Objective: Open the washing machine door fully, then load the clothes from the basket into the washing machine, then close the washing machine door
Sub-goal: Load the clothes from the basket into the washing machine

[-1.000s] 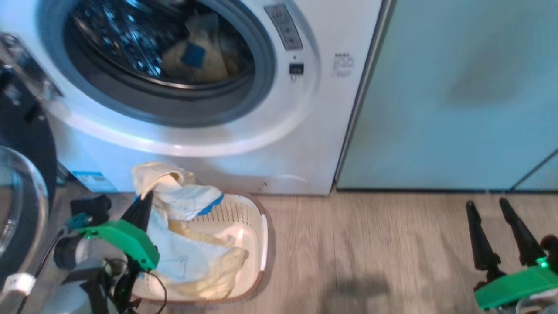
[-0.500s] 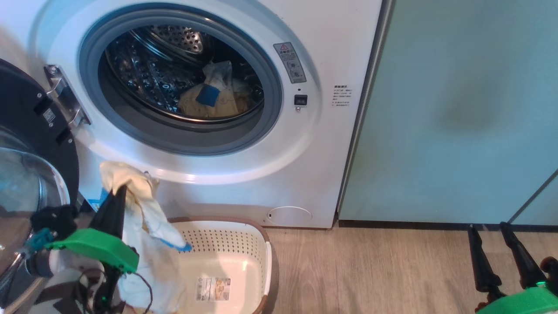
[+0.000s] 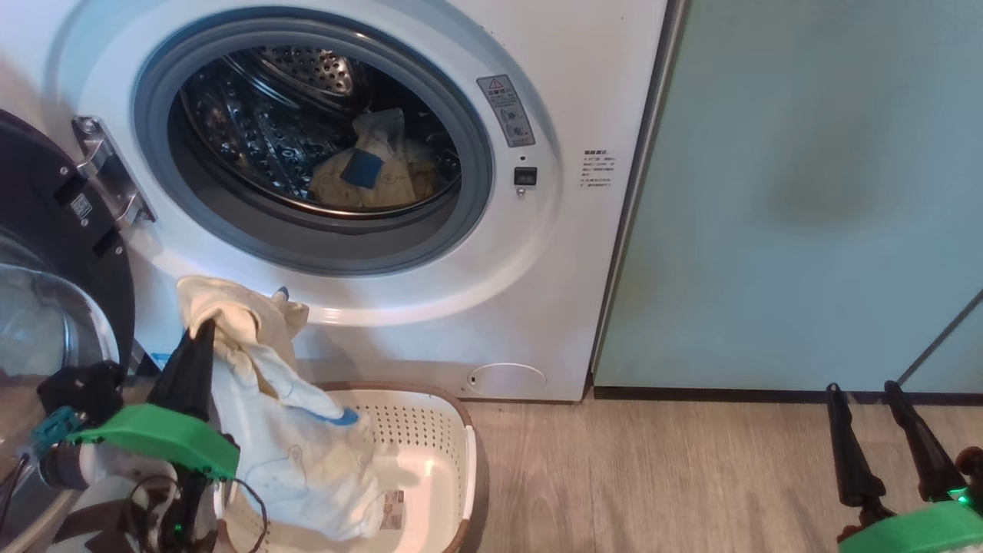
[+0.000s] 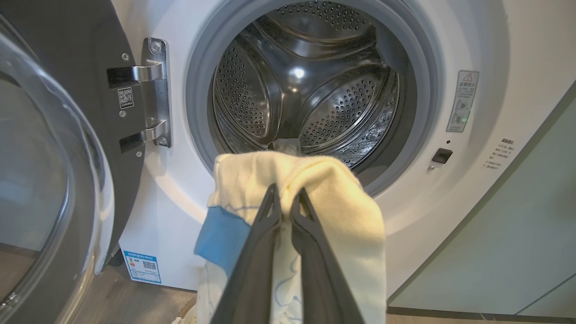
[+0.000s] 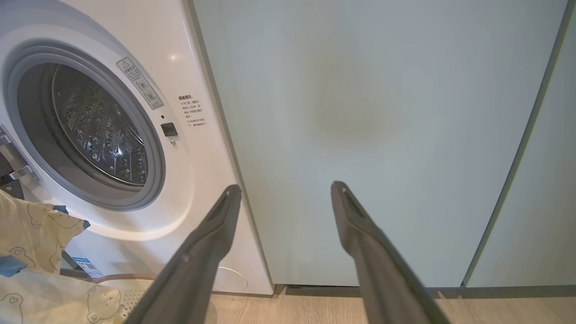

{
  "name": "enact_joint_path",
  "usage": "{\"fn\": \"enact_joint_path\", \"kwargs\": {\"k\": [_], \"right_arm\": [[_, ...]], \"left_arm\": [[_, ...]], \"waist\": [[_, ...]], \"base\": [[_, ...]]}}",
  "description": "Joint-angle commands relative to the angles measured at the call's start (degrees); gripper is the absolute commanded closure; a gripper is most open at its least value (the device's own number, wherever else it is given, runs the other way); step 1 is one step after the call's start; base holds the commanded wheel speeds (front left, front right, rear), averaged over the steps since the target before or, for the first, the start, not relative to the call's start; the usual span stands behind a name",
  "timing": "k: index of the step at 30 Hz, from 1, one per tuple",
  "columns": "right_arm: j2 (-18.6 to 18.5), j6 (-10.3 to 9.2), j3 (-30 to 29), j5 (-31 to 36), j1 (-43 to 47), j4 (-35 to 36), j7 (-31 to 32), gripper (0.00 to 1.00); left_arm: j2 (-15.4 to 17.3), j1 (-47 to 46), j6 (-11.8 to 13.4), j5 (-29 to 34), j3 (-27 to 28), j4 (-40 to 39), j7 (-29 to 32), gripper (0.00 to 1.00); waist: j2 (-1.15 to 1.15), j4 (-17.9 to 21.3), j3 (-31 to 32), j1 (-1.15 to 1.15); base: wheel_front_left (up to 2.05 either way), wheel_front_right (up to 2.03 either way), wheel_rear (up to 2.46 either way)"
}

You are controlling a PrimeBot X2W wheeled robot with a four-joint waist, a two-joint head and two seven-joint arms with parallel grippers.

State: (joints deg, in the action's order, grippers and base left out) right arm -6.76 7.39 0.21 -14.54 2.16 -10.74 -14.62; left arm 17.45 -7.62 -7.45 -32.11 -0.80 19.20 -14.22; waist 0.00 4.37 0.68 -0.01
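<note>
The white washing machine (image 3: pixel 537 307) stands with its black-rimmed door (image 3: pixel 46 253) swung wide to the left. A pale yellow garment with a blue patch (image 3: pixel 369 180) lies in the steel drum. My left gripper (image 3: pixel 206 326) is shut on more pale yellow clothes (image 3: pixel 284 453), which hang over the cream basket (image 3: pixel 430 438) below the drum opening. In the left wrist view the gripper (image 4: pixel 284 198) pinches the cloth (image 4: pixel 342 216) in front of the drum (image 4: pixel 315 90). My right gripper (image 3: pixel 860 388) is open at the lower right, its fingers (image 5: pixel 216 225) apart before the teal cabinet.
Pale teal cabinets (image 3: pixel 806 192) stand right of the machine. Wooden floor (image 3: pixel 653 476) stretches between the basket and my right gripper. The open door's glass bowl (image 4: pixel 40 180) bulges close to my left arm.
The camera tilted up over the last second. My left gripper has lifted the clothes higher, though they still hang into the basket, baring part of the label on its bottom. The right gripper stayed put.
</note>
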Motion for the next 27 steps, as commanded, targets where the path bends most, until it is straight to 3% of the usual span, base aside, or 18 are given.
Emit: {"fn": "enact_joint_path", "kwargs": {"k": [1, 7, 12, 18, 27], "right_arm": [[-0.6, 0.10, 0.9, 0.3, -1.1, 1.9, -0.4, 0.00], [-0.5, 0.10, 1.2, 0.3, -1.3, 1.9, -0.4, 0.00], [-0.4, 0.10, 1.6, 0.2, -1.7, 1.9, -0.4, 0.00], [-0.2, 0.10, 2.1, 0.0, -4.0, 2.2, -0.4, 0.00], [0.8, 0.10, 2.9, -0.2, -8.8, 2.7, -0.4, 0.00]], "left_arm": [[1.6, -2.6, 0.0, -0.1, 2.5, -2.1, -0.8, 1.00], [1.9, -4.1, 0.0, -0.9, 0.0, -0.9, -0.7, 1.00], [4.1, -8.1, 0.0, -4.1, -4.2, 0.8, 2.4, 1.00], [7.2, -16.2, 0.0, -9.4, -8.1, 4.0, 7.2, 1.00], [12.2, -31.7, 0.0, -11.7, -14.8, 10.3, 11.8, 1.00]], "waist": [[0.00, 0.0, 0.0, 0.01], [0.00, 0.4, -0.6, 0.01], [0.00, 1.6, -1.9, 0.01], [0.00, 3.9, -6.8, 0.01], [0.00, 7.2, -15.4, 0.01]], "base": [[0.00, 0.00, 0.00], [0.00, 0.00, 0.00], [0.00, 0.00, 0.00], [0.00, 0.00, 0.00], [0.00, 0.00, 0.00]]}}
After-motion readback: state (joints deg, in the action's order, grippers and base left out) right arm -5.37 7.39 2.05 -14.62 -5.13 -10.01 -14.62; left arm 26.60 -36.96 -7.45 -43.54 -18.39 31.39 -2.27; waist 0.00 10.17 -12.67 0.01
